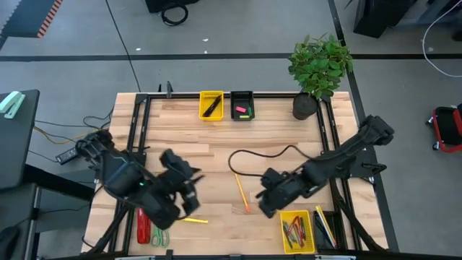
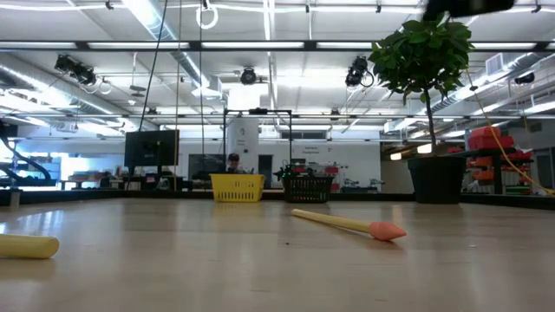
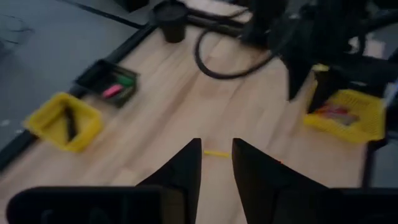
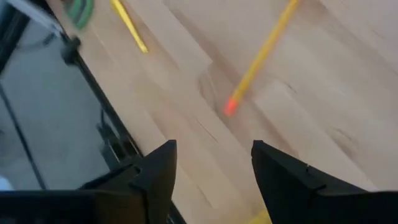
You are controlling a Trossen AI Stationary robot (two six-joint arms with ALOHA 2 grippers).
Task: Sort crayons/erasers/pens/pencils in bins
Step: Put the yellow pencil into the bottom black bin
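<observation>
I see the orange pencil [image 1: 241,192] lying flat on the table [image 1: 274,133], long axis running from the far side toward me, eraser tip at the near end. The right gripper [image 1: 266,204] hovers just beside that tip, fingers spread, holding nothing. The left gripper [image 1: 192,189] hangs over the table's left side, fingers slightly parted, empty. A short yellow pencil [image 1: 193,219] lies crosswise nearby.

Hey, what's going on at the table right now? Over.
Right gripper open, empty, above orange pencil. Left gripper open, empty, facing orange pencil. Black cable lies nearby. Over.
</observation>
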